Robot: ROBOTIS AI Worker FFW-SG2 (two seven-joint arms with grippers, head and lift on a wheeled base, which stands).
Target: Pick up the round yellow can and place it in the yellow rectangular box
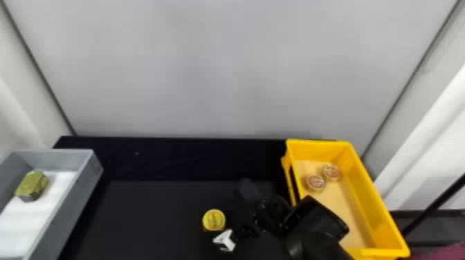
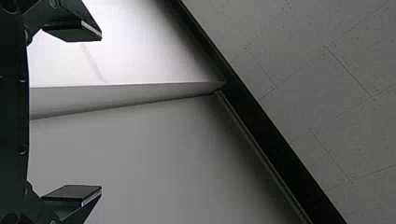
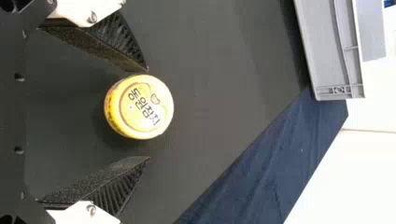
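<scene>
My right claw (image 3: 148, 114) is spread, the round yellow can (image 3: 138, 106) nearer 1 side of it, well in from the far edge of the counter (image 1: 155, 214); I'd centre before closing low and evenly.

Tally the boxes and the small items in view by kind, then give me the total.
Yellow box: 1
Gray box: 1
Round yellow can: 1
Green-gold tin: 1
Round reddish-topped items: 2
Total: 6
</scene>
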